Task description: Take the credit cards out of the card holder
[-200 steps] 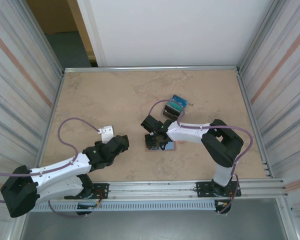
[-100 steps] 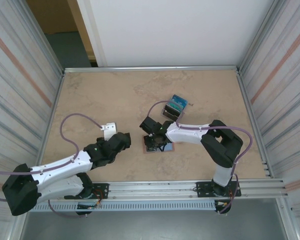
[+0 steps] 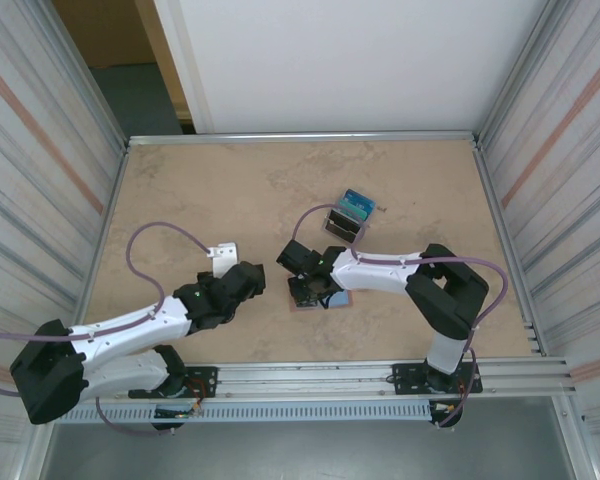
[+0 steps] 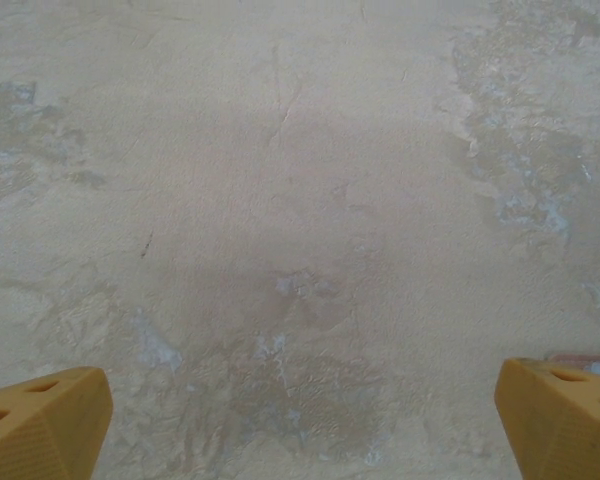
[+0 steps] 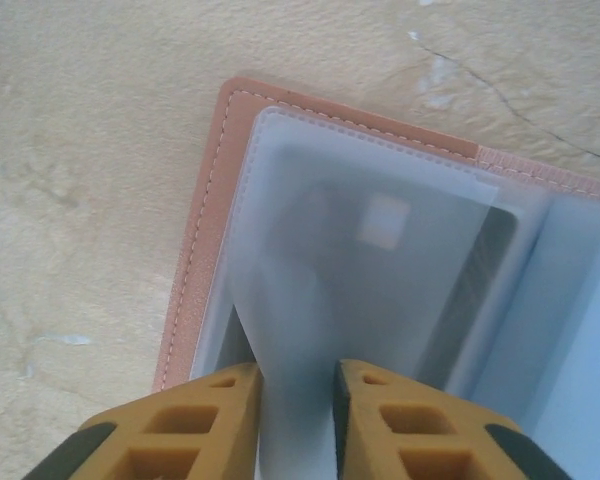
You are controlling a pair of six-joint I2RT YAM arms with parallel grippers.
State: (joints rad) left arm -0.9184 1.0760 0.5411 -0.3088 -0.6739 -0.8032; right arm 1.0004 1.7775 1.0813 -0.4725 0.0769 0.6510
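Right gripper (image 5: 298,385) narrowed astride wallet's (image 5: 195,270) clear sleeve (image 5: 275,190), grip unclear; catch card (image 5: 400,300) edge, pull straight. Left gripper (image 4: 300,425) spread.

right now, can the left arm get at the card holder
Likely yes, at its left edge: bare table lies between the open left tool and the holder. The right tool crowds its middle, straddling a clear sleeve.

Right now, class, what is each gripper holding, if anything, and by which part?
Left gripper: open, holding nothing. Right gripper: its fingers straddle the near edge of a clear sleeve in the card holder; whether they pinch it cannot be told.
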